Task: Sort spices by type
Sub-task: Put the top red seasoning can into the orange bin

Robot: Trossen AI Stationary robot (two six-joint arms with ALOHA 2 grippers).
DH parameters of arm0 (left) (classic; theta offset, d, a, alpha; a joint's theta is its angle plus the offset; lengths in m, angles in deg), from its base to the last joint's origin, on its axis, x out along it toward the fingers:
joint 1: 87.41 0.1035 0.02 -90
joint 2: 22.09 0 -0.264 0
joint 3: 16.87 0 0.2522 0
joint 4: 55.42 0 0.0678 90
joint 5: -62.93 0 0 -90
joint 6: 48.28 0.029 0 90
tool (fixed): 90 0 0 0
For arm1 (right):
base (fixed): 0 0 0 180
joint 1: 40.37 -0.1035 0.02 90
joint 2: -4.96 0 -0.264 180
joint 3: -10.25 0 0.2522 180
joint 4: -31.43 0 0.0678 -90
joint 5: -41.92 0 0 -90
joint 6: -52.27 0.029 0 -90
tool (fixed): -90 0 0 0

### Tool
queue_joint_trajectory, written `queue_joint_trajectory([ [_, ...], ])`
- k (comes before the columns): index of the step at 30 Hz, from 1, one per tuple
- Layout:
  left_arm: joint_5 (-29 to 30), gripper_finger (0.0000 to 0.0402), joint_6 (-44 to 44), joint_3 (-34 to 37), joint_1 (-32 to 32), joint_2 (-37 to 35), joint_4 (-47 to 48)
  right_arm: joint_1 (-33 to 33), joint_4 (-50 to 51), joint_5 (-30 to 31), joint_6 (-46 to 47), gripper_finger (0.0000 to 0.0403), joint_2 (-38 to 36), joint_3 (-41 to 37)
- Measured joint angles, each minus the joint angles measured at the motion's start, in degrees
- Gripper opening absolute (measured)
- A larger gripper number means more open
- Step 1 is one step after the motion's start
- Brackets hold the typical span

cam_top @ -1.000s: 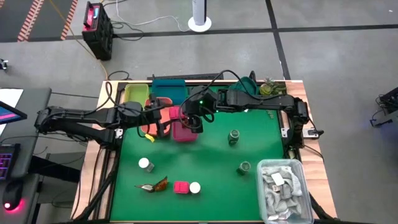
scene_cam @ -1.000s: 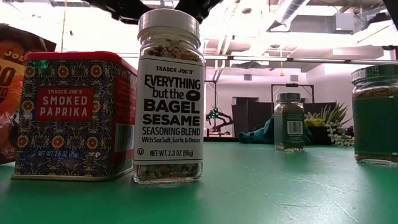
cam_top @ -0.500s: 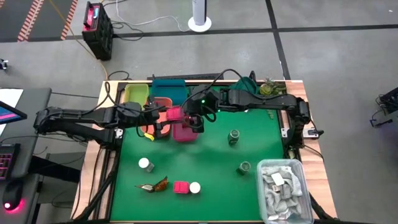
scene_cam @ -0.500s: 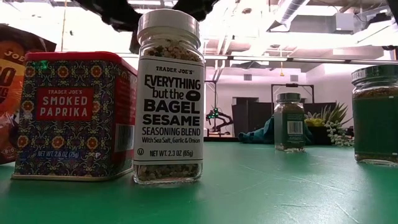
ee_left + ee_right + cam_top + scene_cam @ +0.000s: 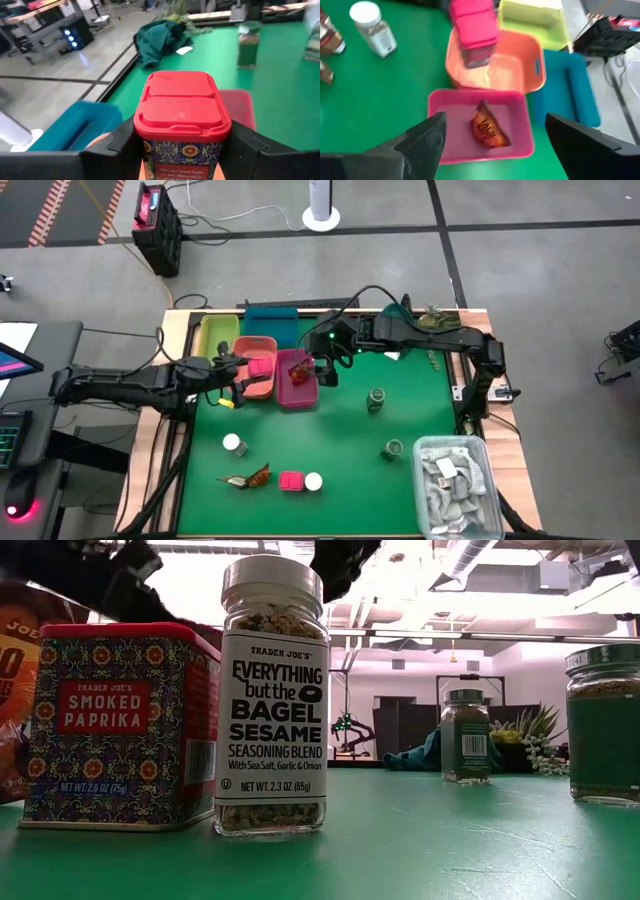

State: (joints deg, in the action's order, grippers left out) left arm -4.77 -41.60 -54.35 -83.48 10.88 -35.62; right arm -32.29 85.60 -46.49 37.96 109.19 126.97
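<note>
Red-lidded paprika tin [image 5: 181, 107] sits clamped between my left gripper [image 5: 243, 372] and its two dark fingers, hanging over the orange bin [image 5: 258, 383] at the table's left rear. The tin looks rigid and boxy, fairly light, with flat printed sides that should give the pads good purchase; I judge the smooth metal could slip if the squeeze slackens.

Just right of it is the pink bin [image 5: 479, 131], where a reddish-brown sachet [image 5: 488, 129] lies on the floor. I expect such a sachet to be limp and crinkly, best pinched by an edge. My right gripper [image 5: 325, 370] hovers at that bin's right edge with its jaws spread wide and nothing between them.

Further right on the green mat [image 5: 330, 430] stand two green-topped jars [image 5: 376, 399], well apart. Nearer the front are a white-topped jar [image 5: 232, 444], another sachet [image 5: 249, 477], a second pink tin [image 5: 291, 481] and a white-topped jar touching it. The jars look hard, smooth and breakable, so I would take them around the body below the cap. A grey bin of pale cloths [image 5: 454, 485] fills the right front corner.
</note>
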Motion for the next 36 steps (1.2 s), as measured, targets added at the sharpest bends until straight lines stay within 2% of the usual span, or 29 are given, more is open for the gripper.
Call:
queue_joint_trajectory([
  [4, -0.5, 0.02, 0.0, 4.6, 4.1, -2.9, -3.2, 0.1, -1.5, 0.0, 0.4, 0.0354, 0.0, -2.0],
  [8, -3.4, 0.0199, 2.8, 5.0, 10.2, -3.3, -10.6, 0.1, -4.2, 0.0, 0.3, 0.0348, 0.1, -2.4],
  [11, -7.3, 0.0195, 3.4, 5.0, 15.8, -2.0, -14.3, 0.3, -5.2, 0.0, 0.3, 0.0345, 0.0, -2.4],
  [15, -7.5, 0.0196, 1.0, 5.0, 23.5, 1.5, -17.2, 0.7, -5.3, 0.0, 0.7, 0.0345, 0.0, -2.4],
  [19, -9.4, 0.0197, -2.9, 5.0, 28.4, 5.0, -17.6, 1.4, -4.8, 0.0, 1.6, 0.0345, 0.0, -2.4],
  [24, -15.6, 0.0198, -4.6, 5.0, 29.1, 5.9, -17.2, 1.7, -2.6, 0.0, 1.8, 0.0345, -0.5, -2.4],
  [30, -15.7, 0.0197, -3.8, 5.4, 30.0, 5.6, -16.6, 1.9, -1.1, 0.0, 1.8, 0.0345, -1.1, -2.4],
  [36, -15.5, 0.0197, -8.9, 8.5, 30.2, 4.4, -15.8, 1.7, -0.8, 0.0, 2.2, 0.0345, -1.2, -3.9],
])
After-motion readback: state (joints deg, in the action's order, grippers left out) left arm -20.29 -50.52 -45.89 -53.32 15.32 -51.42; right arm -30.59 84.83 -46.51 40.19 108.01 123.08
